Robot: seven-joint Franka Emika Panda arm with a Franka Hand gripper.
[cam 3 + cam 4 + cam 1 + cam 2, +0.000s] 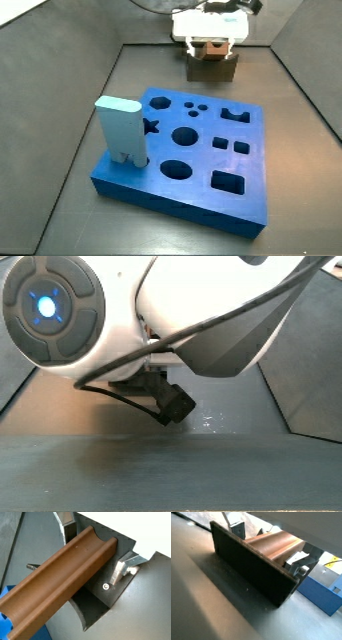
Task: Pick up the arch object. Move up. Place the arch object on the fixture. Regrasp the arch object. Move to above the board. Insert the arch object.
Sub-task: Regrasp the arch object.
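Arch object (63, 574) rests in the fixture (100, 604) notch; gripper (211, 42) above it, fingers spread wide.

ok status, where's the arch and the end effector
End effector at fixture, far end. Arch object lying in the fixture notch. Gripper open. Pale blue pillar on board.

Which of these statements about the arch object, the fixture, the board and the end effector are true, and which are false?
1. The arch object lies in the notch of the fixture. True.
2. The arch object is already inserted in the board. False: it is at the fixture, beyond the board's far edge.
3. A pale blue pillar stands upright on the board. True.
4. The end effector hovers above the middle of the board. False: it is at the fixture.
5. The board has only round holes. False: it also has square, star and arch-shaped holes.
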